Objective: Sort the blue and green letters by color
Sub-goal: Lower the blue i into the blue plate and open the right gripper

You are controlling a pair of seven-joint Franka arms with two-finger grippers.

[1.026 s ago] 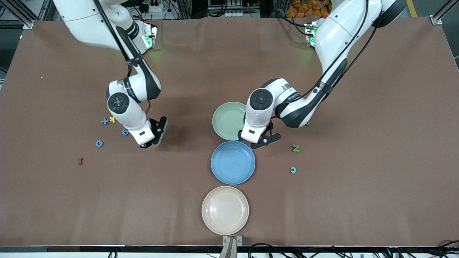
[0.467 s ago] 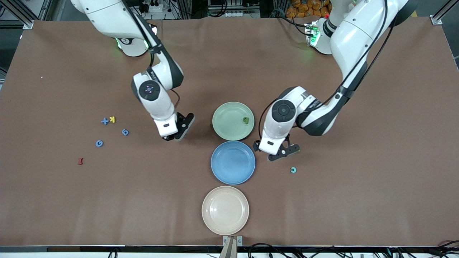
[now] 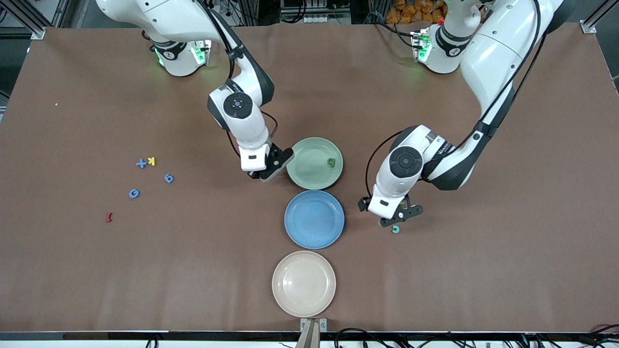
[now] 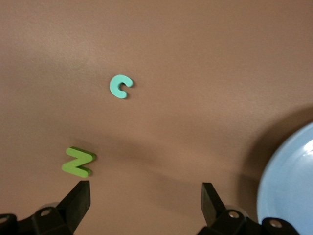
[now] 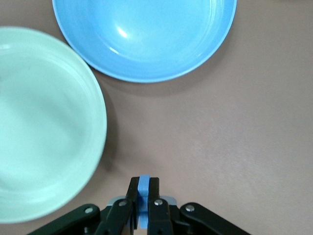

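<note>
Carrying a small blue foam letter [image 5: 143, 196] pinched in our right claw [image 3: 267, 170], we have swung from the scattered blue pieces [image 3: 140, 163] to beside the green plate [image 3: 309, 169], short of the blue plate [image 3: 314, 220]. Our left claw [image 3: 399, 217], wide open, has dropped a green letter [image 3: 331, 162] there and now hovers above the green N [image 4: 78, 162].

The front view looks down from high across the table [image 3: 72, 270] toward both arm bases, and it takes in the whole table with the three plates in a row. The left wrist view looks down from close above the cloth and shows its own fingers [image 4: 78, 203], the teal C [image 4: 120, 86], the green N [image 4: 78, 162] and an edge of the blue plate [image 4: 288, 191]. The right wrist view looks straight down from near, and it shares the blue plate [image 5: 146, 34] and the green plate [image 5: 44, 127] with the front view.
</note>
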